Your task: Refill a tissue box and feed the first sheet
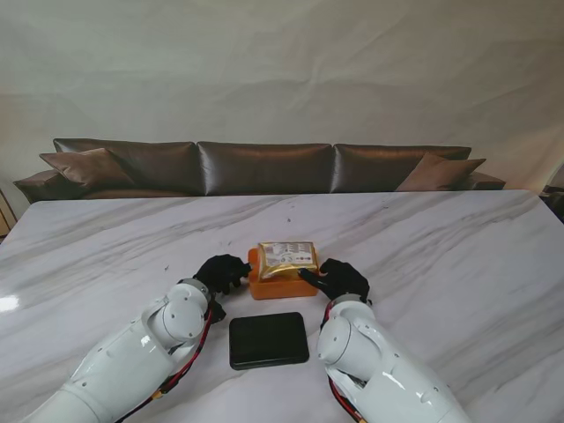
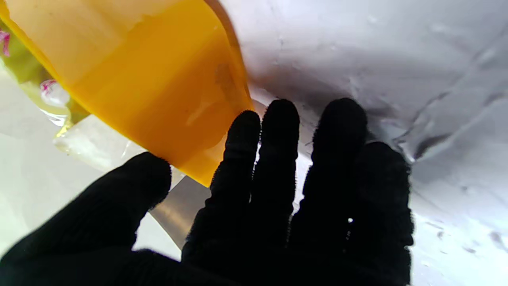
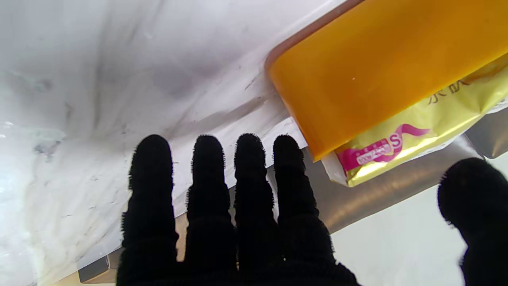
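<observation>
Left hand [image 1: 221, 272] at frame centre, fingers partly curled, released, just beside the orange box's [image 1: 280, 284] left end; contact unclear. Right hand [image 1: 338, 278] likewise released, fingers apart, by the box's right end, thumb near the pack [image 1: 286, 259]. Yellow tissue pack lies on top of the box, sticking out over its rim. Black lid [image 1: 269, 339] flat on marble table [image 1: 458, 256], lower centre, between both forearms.

Letter "S" on tissue pack [image 3: 416, 149]
</observation>
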Motion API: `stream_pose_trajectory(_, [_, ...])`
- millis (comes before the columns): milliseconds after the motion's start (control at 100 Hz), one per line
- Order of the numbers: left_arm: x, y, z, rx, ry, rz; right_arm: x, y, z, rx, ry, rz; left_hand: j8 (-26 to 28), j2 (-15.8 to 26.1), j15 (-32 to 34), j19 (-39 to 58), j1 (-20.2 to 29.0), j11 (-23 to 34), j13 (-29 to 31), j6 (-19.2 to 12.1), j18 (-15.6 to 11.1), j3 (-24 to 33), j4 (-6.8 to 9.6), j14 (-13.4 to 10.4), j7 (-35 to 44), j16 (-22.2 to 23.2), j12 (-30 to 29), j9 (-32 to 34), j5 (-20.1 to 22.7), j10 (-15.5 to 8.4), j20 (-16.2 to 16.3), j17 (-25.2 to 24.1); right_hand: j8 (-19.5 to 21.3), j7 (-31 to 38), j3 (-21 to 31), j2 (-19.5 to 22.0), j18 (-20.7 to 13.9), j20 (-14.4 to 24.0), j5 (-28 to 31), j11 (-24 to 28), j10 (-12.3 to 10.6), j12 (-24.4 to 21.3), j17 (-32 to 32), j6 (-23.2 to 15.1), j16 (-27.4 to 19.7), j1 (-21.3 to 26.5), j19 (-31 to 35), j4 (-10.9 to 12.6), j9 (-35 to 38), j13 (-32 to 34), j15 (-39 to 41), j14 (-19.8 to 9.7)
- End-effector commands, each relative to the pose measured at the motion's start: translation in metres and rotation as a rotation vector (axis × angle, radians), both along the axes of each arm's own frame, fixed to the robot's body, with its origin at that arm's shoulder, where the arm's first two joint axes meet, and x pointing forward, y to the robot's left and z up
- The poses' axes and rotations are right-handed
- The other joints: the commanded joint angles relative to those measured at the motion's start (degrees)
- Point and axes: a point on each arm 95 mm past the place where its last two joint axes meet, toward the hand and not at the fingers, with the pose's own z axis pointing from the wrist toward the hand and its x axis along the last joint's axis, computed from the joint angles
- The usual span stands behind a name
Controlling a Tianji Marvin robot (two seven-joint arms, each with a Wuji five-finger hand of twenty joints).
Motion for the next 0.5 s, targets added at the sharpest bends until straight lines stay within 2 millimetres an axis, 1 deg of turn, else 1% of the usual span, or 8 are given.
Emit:
stream_pose_trajectory(0, [0.0, -0.002, -0.004, -0.013, 0.006, -0.001, -0.003, 0.001, -0.004, 0.003, 0.017, 0.012, -1.01, 1.31, -0.06, -0.09, -1.86, -0.55, 0.64, -3.2, -2.35, -1.14, -2.24, 3.72, -1.33, 0.85, 0.67, 0.25, -0.46, 0.01, 1.13, -0.33, -0.21, 0.62, -0.39, -0.13, -0.89, -0.01, 0.51, 1.07, -0.72, 1.13, 0.14, -1.66, 0.34, -1.45, 1.79, -0.41, 0.82, 0.12, 0.88, 0.21])
stream_pose_trajectory(120, [0.0, 0.0, -0.005, -0.022, -0.013, 0.015, -0.006, 0.0, -0.005, 0.007, 0.017, 0.012, -1.55, 1.3, 0.16, -0.13, -2.52, -0.72, 0.58, -5.26, -2.28, -2.23, -2.73, 3.66, -2.66, 0.98, 0.67, -0.23, -1.88, -0.2, 1.17, -0.36, -0.17, 0.66, -0.25, -0.22, -0.92, -0.06, 0.65, 1.17, -0.65, 1.27, 0.13, -1.57, 0.37, -1.54, 1.82, -0.39, 0.98, 0.18, 0.92, 0.31])
stream_pose_trajectory(250, [-0.001, 0.003, -0.004, -0.036, -0.029, 0.03, -0.01, 0.001, -0.005, 0.013, 0.01, 0.015, -1.85, 1.05, 0.35, -0.18, -3.04, -0.73, 0.59, -6.48, -2.1, -2.97, -3.06, 3.76, -3.38, 1.1, 0.72, -0.4, -2.35, -0.16, 1.21, -0.38, -0.15, 0.67, -0.21, -0.2, -0.84, -0.08, 0.87, 1.16, -0.66, 1.34, 0.16, -1.51, 0.36, -1.6, 1.87, -0.41, 1.05, 0.14, 0.88, 0.36])
stream_pose_trajectory(380, [-0.003, 0.006, -0.003, -0.038, -0.038, 0.034, -0.011, 0.0, -0.005, 0.006, 0.004, 0.016, -1.89, 0.43, 0.44, -0.17, -3.21, -0.72, 0.64, -7.07, -1.88, -4.2, -3.78, 3.82, -3.43, 1.15, 0.75, -0.29, -1.83, -0.03, 1.27, -0.29, -0.29, 0.15, -0.21, -0.07, -1.19, -0.2, -0.24, 0.81, -0.84, 1.33, -0.42, -1.46, 0.08, -1.94, 1.59, -0.43, -0.32, -1.62, 0.12, -0.14])
stream_pose_trajectory(490, [-0.006, 0.011, -0.003, -0.014, -0.044, 0.041, -0.011, -0.003, -0.002, -0.009, -0.002, 0.013, -2.1, 0.5, 0.4, -0.16, -3.38, -0.83, 0.63, -6.89, -2.07, -5.51, -4.49, 3.62, -3.98, 1.14, 0.74, -0.48, -2.49, -0.3, 1.3, -0.27, -0.22, -0.06, 0.2, 0.04, -1.76, -0.19, -2.33, 1.29, -0.93, 1.64, -1.01, -1.1, 0.06, -2.9, 1.39, -0.33, -2.18, -3.16, 0.15, -0.05])
